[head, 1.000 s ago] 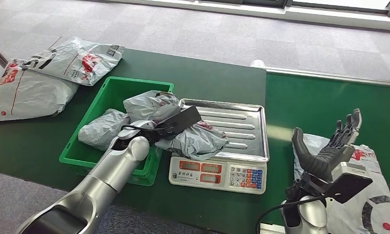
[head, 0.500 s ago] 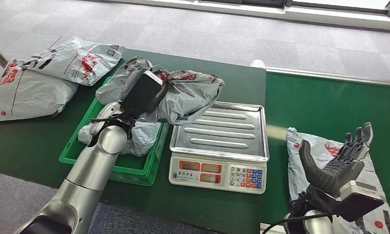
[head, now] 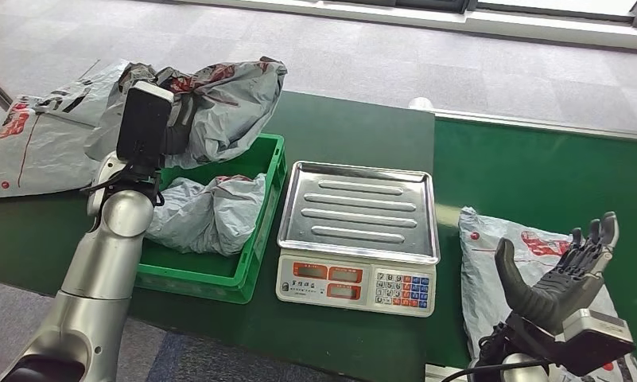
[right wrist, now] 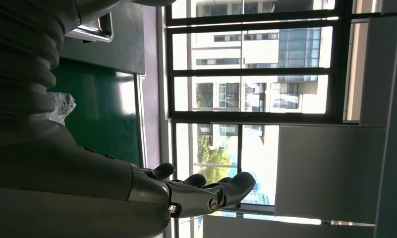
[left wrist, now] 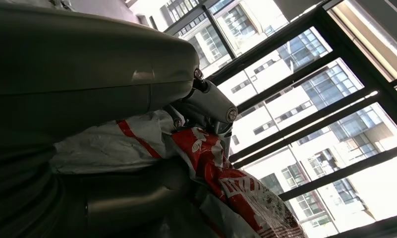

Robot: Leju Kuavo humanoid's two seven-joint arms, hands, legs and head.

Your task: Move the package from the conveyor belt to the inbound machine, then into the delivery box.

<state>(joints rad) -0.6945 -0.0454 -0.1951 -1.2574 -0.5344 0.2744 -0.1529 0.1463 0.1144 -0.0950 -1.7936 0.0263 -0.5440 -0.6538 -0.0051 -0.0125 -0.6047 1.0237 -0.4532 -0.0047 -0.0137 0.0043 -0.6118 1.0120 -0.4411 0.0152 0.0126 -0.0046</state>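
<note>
My left hand [head: 170, 134] is raised above the far left corner of the green delivery box [head: 250, 272] and grips a grey package with red print [head: 223, 95]. The package hangs in the air and hides most of the fingers. The left wrist view shows that package [left wrist: 213, 166] pressed against the left hand [left wrist: 92, 74]. Another grey package [head: 207, 216] lies inside the box. The scale [head: 355, 288] beside the box has a bare steel tray [head: 363, 208]. My right hand [head: 560, 269] is open, fingers spread, over a white package [head: 490, 259] on the green conveyor belt [head: 537, 171]. In the right wrist view the right hand [right wrist: 201, 191] holds nothing.
Two more grey packages [head: 29, 151] [head: 100, 83] lie on the dark green table [head: 339, 127] at the far left. A small white object [head: 420, 103] sits at the table's far edge. Grey carpet lies beyond the table.
My left hand lifted the package off the scale tray and carried it up and left, over the green box. The white package on the belt shifted left and my right hand moved slightly.
</note>
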